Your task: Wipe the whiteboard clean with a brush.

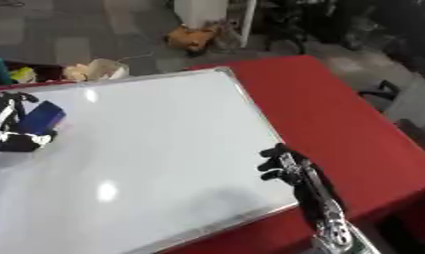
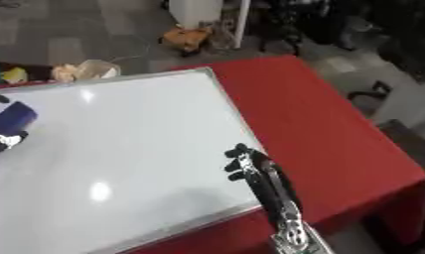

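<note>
Whiteboard [image 1: 146, 163], silver-framed and blank, lies flat on the red table [image 1: 337, 124]. Left hand [image 1: 12, 131], at the board's left edge, has its fingers curled round a blue eraser brush [image 1: 44, 117]. Right hand [image 1: 285, 166] hovers over the board's right frame, fingers curled and empty.

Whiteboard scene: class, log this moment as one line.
left hand: shut on blue brush | whiteboard: no marks visible | right hand: curled at right edge, empty
</note>
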Robot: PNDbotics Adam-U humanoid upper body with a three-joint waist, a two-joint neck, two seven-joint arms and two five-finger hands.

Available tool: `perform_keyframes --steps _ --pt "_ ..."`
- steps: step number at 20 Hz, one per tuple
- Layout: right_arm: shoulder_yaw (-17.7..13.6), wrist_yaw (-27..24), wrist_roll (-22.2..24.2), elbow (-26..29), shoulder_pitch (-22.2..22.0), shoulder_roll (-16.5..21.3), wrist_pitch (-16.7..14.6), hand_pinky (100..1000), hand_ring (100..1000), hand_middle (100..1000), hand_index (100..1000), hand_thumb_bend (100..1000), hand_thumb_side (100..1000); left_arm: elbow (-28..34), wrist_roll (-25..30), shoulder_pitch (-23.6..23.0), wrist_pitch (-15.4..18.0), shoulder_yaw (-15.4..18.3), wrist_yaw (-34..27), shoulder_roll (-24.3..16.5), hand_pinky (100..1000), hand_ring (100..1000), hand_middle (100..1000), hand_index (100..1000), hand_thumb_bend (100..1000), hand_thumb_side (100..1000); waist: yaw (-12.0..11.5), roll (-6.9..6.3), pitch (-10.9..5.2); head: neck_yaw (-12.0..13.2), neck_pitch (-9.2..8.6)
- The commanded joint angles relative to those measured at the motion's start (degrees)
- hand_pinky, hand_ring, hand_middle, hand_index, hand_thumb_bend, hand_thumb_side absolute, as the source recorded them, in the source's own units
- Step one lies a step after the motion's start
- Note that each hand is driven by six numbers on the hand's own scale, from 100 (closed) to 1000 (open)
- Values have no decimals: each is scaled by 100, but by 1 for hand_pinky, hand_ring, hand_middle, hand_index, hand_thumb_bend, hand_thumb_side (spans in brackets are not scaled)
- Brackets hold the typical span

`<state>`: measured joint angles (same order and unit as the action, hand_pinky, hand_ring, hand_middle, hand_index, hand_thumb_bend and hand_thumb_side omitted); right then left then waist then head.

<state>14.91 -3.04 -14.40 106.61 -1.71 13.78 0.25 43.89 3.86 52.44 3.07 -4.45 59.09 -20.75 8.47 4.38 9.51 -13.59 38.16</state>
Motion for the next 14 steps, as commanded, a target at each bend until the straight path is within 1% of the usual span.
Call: perform_keyframes --steps 1,4,5,7,10,14 --pt "7 52 20 42 10 13 -9 601 636 480 683 100 864 -90 -90 110 -9 73 137 -178 450 456 476 837 475 294 5 -5 -64 -4 -28" --pt "11 60 25 36 7 -1 -9 601 636 480 683 100 865 -176 -105 82 21 68 251 -157 461 465 486 840 489 309 -5 8 -56 -15 -16" --pt "12 62 28 34 6 -4 -9 601 636 480 683 100 864 -194 -103 72 37 63 287 -150 471 474 497 844 528 346 -10 12 -54 -16 -15" --pt "10 66 29 31 4 -9 -10 601 636 480 683 100 865 -209 -103 48 71 62 339 -137 480 481 507 847 553 373 -22 17 -52 -20 -9" --pt "6 68 26 22 4 -14 -14 601 636 480 683 100 866 -152 -109 7 137 54 341 -129 495 493 522 853 638 437 -49 14 -51 -33 0" --pt "6 69 31 10 17 -11 -19 601 636 481 684 100 865 33 -130 -33 228 3 293 -134 504 504 535 854 667 449 -79 7 -55 -42 5"
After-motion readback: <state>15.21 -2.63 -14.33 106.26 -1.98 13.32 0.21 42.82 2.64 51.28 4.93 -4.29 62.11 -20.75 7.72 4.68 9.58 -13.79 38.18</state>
